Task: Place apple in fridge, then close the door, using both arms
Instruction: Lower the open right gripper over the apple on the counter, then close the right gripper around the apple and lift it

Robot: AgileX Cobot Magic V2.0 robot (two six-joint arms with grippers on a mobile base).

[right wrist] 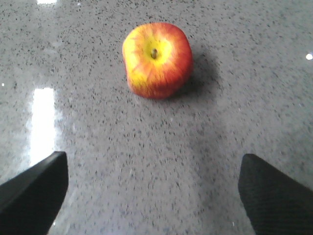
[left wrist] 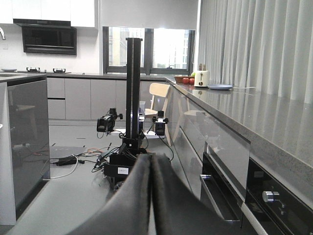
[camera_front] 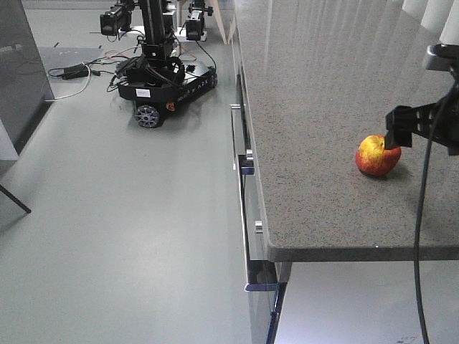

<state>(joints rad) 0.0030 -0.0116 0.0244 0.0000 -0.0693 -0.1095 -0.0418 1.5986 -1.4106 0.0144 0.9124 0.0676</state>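
Note:
The apple (camera_front: 377, 155), red with yellow patches, lies on the grey speckled counter (camera_front: 323, 93) near its front right. In the right wrist view the apple (right wrist: 156, 59) shows its stem dimple upward. My right gripper (right wrist: 152, 164) is open and hovers over the counter just short of the apple, with nothing between its fingers. In the front view the right gripper (camera_front: 394, 137) sits just above and right of the apple. My left gripper (left wrist: 150, 159) is shut with nothing in it and points out over the kitchen floor. The fridge and its door are out of view.
Another black wheeled robot base (camera_front: 165, 82) with cables stands on the floor to the left of the counter. Drawer fronts with metal handles (camera_front: 242, 168) run below the counter edge. A dark grey cabinet block (camera_front: 20, 79) stands at the far left.

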